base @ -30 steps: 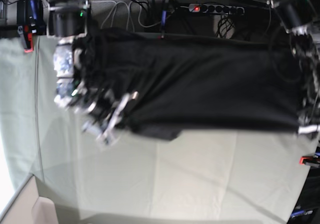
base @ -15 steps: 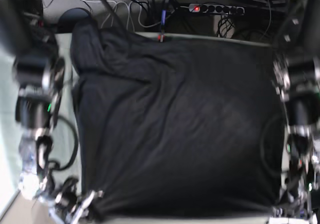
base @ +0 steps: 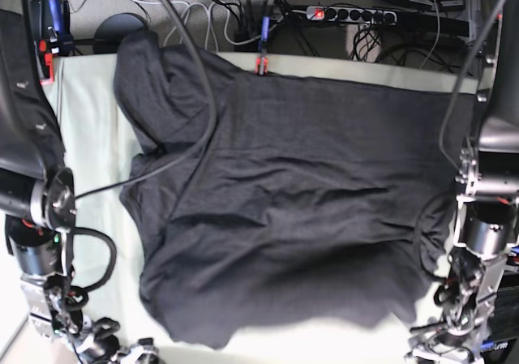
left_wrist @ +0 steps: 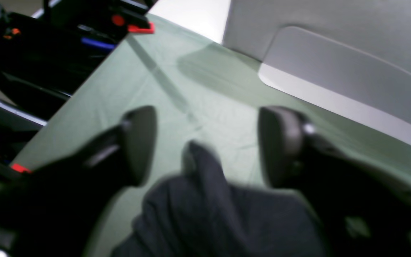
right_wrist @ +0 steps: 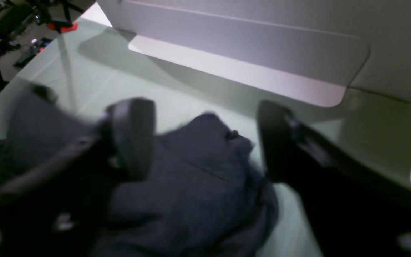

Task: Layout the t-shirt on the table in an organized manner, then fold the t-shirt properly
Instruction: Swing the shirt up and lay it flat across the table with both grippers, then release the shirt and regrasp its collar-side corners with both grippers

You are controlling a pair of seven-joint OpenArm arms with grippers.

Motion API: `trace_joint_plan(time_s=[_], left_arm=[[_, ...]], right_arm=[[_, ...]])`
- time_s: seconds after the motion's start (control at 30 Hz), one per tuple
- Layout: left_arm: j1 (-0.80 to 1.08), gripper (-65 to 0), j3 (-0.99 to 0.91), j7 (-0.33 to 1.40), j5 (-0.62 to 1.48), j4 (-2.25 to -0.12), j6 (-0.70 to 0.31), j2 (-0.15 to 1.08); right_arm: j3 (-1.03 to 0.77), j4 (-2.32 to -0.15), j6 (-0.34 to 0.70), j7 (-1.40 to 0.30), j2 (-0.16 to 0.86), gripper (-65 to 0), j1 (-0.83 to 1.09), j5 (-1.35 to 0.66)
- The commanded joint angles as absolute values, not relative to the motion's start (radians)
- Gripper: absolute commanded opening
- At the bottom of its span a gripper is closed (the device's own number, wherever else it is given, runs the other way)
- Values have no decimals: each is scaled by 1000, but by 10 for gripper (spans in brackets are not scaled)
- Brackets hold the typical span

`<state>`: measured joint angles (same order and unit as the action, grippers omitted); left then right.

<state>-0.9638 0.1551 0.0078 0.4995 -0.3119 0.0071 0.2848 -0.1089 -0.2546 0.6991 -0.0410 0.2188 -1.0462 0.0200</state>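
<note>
The t-shirt (base: 276, 194), stretched taut half a second ago, now lies spread but wrinkled across the counter (base: 89, 137). Both the left end effector (left_wrist: 205, 146) and right end effector (right_wrist: 205, 139) have let go (fingers apart, empty) beside its near hem, so laying-out looks nearly done.

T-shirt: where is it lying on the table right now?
In the base view the t-shirt lies spread across the middle of the table, its top edge by the red clamp at the far side, its bottom hem near the front edge.
</note>
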Motion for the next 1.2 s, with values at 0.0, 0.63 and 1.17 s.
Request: trace_joint_plan(time_s=[0.0, 0.63, 1.17], left_arm=[[-1015, -47, 153, -33, 503, -329, 5, 300], [-420, 0, 4, 124, 596, -771, -1, 493], [174, 0, -381, 265, 624, -1285, -4, 418]], right_arm=[[-113, -269, 698, -18, 225, -111, -1081, -1], [-328, -667, 698, -140, 326, -44, -469, -7], [-529, -1616, 698, -341, 45, -44, 182, -5]])
